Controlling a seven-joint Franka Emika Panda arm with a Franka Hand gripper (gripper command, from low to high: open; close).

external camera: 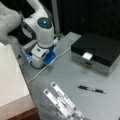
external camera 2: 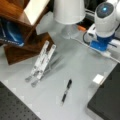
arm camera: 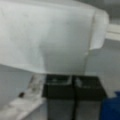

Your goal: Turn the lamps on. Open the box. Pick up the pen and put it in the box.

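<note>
Grey tabletop (external camera: 65,72) bearing the pen (external camera: 92,89), loose near the closed box (external camera: 97,47): light, stiff, probably slippery, best pinched mid-barrel; gripper (arm camera: 73,85) pressed together beside the white lampshade (arm camera: 50,37).

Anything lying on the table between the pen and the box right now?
No. In a front view the stretch of grey table between the pen and the closed box is bare; the white strips lie off to the left.
</note>
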